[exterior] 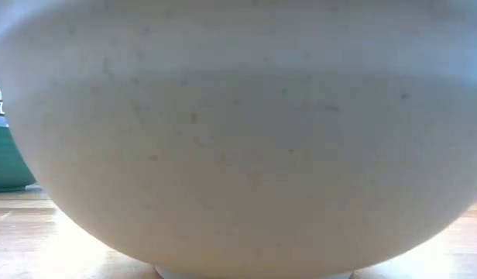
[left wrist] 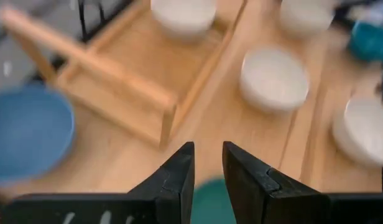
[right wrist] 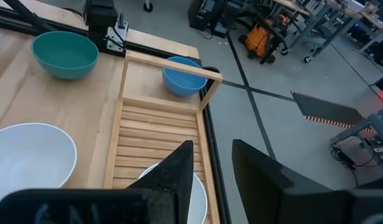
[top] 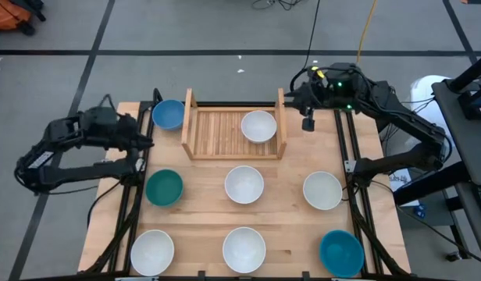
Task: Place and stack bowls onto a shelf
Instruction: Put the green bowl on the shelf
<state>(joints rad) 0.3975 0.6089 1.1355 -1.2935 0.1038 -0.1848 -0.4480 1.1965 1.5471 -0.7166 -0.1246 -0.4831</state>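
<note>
The light-wood shelf point(top: 225, 134) stands at the table's far middle, and one white bowl point(top: 258, 126) rests on its slatted base at the right end. A blue bowl point(top: 169, 114) sits on the table just outside its left board. A teal-green bowl point(top: 164, 187), several white bowls point(top: 244, 184) and a second blue bowl point(top: 341, 253) stand apart on the table. My left gripper point(top: 149, 142) hovers between the blue and the teal-green bowl, narrowly open point(left wrist: 208, 165) and empty. My right gripper point(top: 308, 123) hangs just right of the shelf, narrowly open point(right wrist: 213, 168) and empty.
Black rails point(top: 346, 148) run along both sides of the table. A white bowl point(exterior: 238, 139) fills the low view, with the teal-green bowl point(exterior: 6, 159) at its edge. The left half of the shelf base point(right wrist: 148, 124) is bare. The room's floor and gear lie beyond the far edge.
</note>
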